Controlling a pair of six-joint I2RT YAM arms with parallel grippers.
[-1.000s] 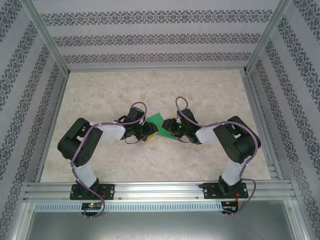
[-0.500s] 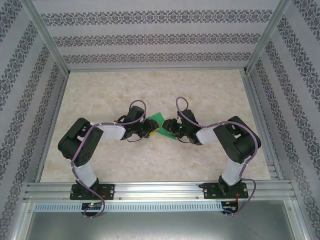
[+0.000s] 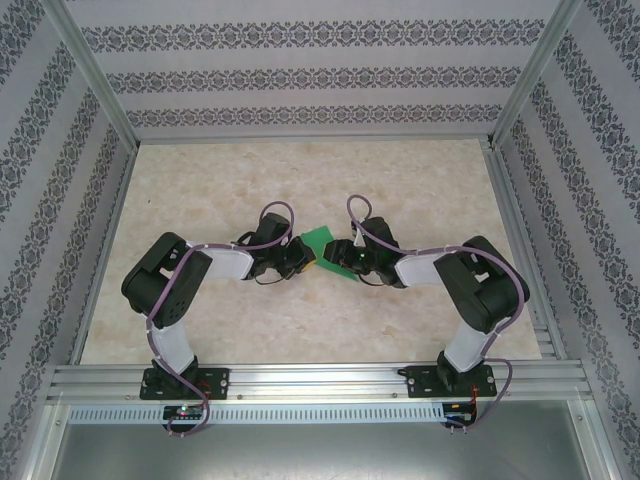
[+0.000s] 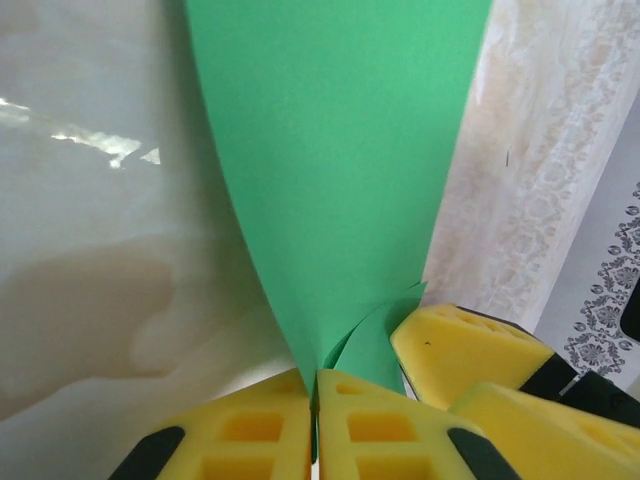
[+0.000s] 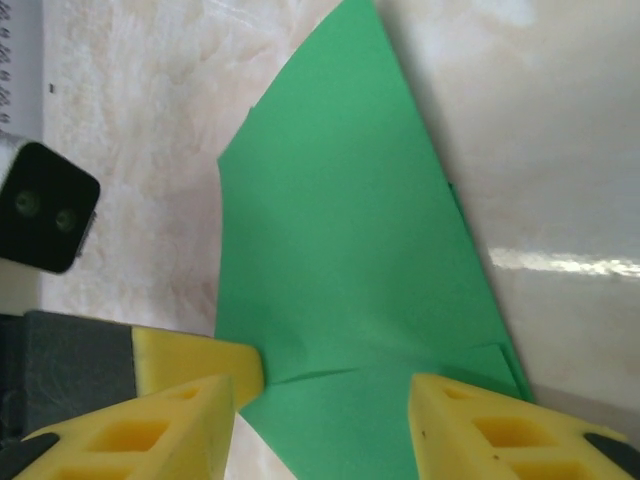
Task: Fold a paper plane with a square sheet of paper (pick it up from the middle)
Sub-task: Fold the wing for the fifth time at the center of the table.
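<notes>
The left gripper (image 4: 315,388) is pressed together, pinching one corner of the green sheet (image 4: 340,170) near the middle of the table (image 3: 300,180). The right gripper (image 5: 322,400) stands spread astride the sheet, perhaps touching it.

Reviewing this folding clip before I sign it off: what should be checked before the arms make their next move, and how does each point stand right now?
1. Left gripper grips the green paper: ok, jaws shut on its narrow end.
2. Right gripper open: ok, jaws stand apart with paper between them.
3. Room between the two grippers: not ok, their yellow fingers nearly meet.
4. Paper lifted off the table: cannot tell.
5. Plane finished: not ok, a broad creased wedge, no slim dart.
</notes>
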